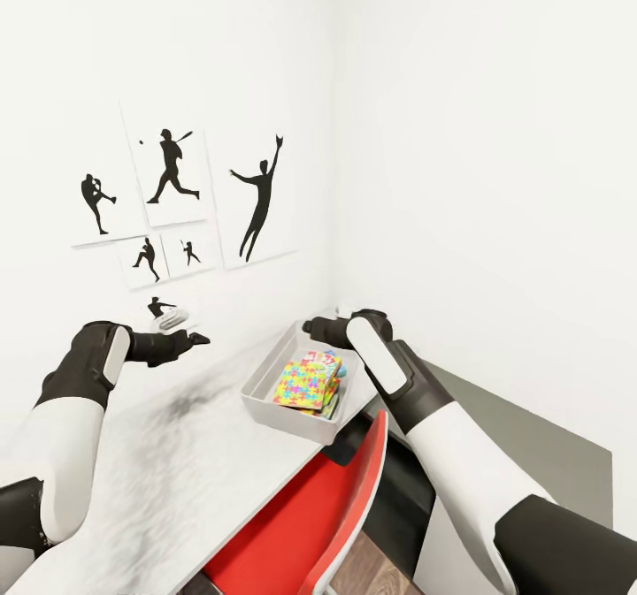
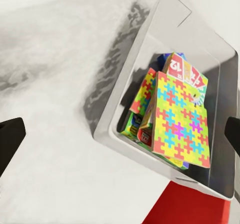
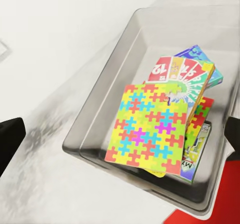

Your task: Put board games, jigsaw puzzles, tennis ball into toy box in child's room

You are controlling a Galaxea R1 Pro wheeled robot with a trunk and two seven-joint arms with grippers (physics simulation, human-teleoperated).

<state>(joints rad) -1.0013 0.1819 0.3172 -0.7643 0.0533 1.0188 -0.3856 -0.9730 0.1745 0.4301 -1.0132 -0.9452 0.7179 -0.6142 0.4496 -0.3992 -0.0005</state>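
Starting from the left of the head view: your left hand point(image 1: 196, 339) hovered above the bare desk point(image 1: 150, 462), fingers spread with nothing between them, as the left wrist view confirmed. Nothing of the task lay on the visible stretch of desk.

Next came the toy box point(image 1: 265, 405), standing on the desk near the room's corner. It held a stack: one jigsaw puzzle point(image 3: 147, 130) uppermost, a second jigsaw puzzle point(image 2: 144, 90) leaning under it, and printed board games point(image 3: 184, 70) beneath. At least three game covers showed. No tennis ball could be made out.

Your right hand point(image 1: 311, 328) hung over the box's far end, spread and empty.

Judgement: nearly complete, pending the ball.
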